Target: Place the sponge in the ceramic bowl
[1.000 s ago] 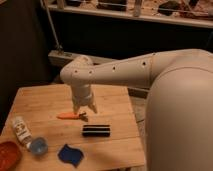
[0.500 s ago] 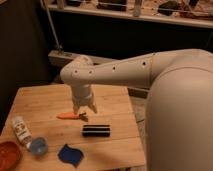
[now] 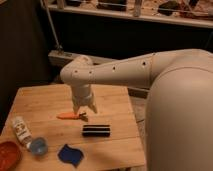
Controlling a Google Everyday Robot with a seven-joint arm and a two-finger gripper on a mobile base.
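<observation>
The sponge (image 3: 70, 155) is a flat dark blue pad with a wavy outline, lying near the front edge of the wooden table (image 3: 45, 102). The ceramic bowl (image 3: 8, 155) is orange-red and shallow, at the front left corner, partly cut off by the frame edge. My gripper (image 3: 83, 109) hangs above the middle of the table, fingers pointing down, well behind the sponge and to the right of the bowl. Nothing is seen held in it.
A thin orange stick-like object (image 3: 69, 116) lies just below and left of the gripper. A black rectangular bar (image 3: 96, 130) lies right of centre. A small light-blue cup (image 3: 38, 146) and a white bottle (image 3: 21, 131) are near the bowl. Light railing stands behind.
</observation>
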